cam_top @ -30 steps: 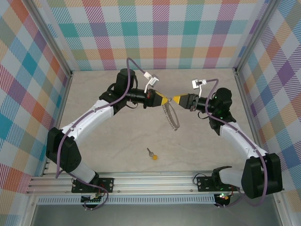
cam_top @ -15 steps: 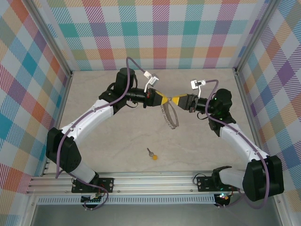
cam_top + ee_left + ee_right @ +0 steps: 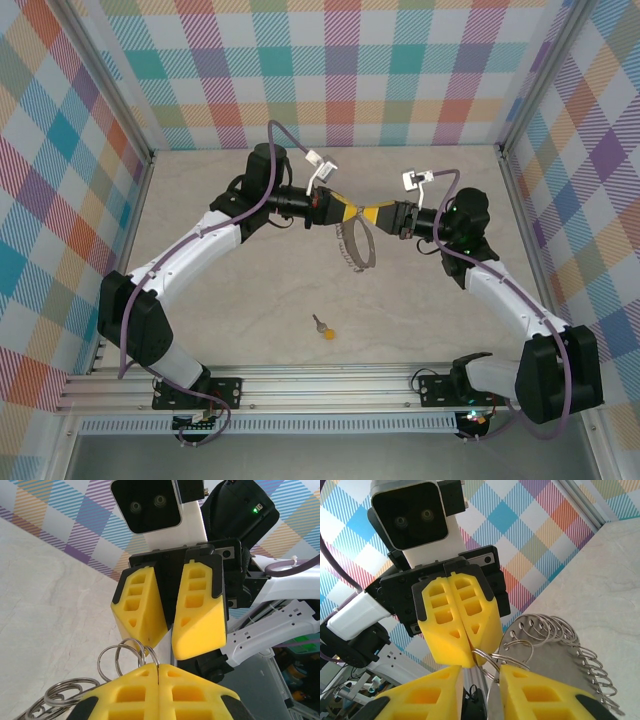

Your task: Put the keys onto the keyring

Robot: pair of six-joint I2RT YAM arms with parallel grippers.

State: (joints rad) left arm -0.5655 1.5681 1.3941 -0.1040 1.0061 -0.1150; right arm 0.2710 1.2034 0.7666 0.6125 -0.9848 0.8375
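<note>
Keyring, a stiff, flat grey metal loop with small wire rings along its edge, hangs above the middle of a pale, stone-patterned surface [image 3: 230, 320]. It is held up where two white robot arms meet tip to tip.

The left end effector [image 3: 343, 211] has blocky yellow fingers pressed together. In the left wrist view it [image 3: 159, 666] pinches one small ring at the top of the keyring [image 3: 122, 657], and the other rings trail down and to the left.

The right end effector [image 3: 369, 215] faces it, almost touching. Its yellow fingers are spread a little. In the right wrist view it [image 3: 481, 672] has the pinched ring and a neighbouring ring sitting in the gap between its fingers. Whether either finger touches the metal cannot be told. Behind, the rest of the keyring [image 3: 560, 640] fans out as flat metal with a row of overlapping rings along its edge.

A tiny silver key with a yellow-orange rounded head [image 3: 322, 328] lies flat on the surface. It is well apart from the keyring and nearer the arm bases, with neither end effector near it.

Pastel checked walls [image 3: 350, 70] enclose the surface on three sides. An aluminium rail [image 3: 320, 385] runs along the near edge. A purple cable [image 3: 272, 140] loops above the left arm.
</note>
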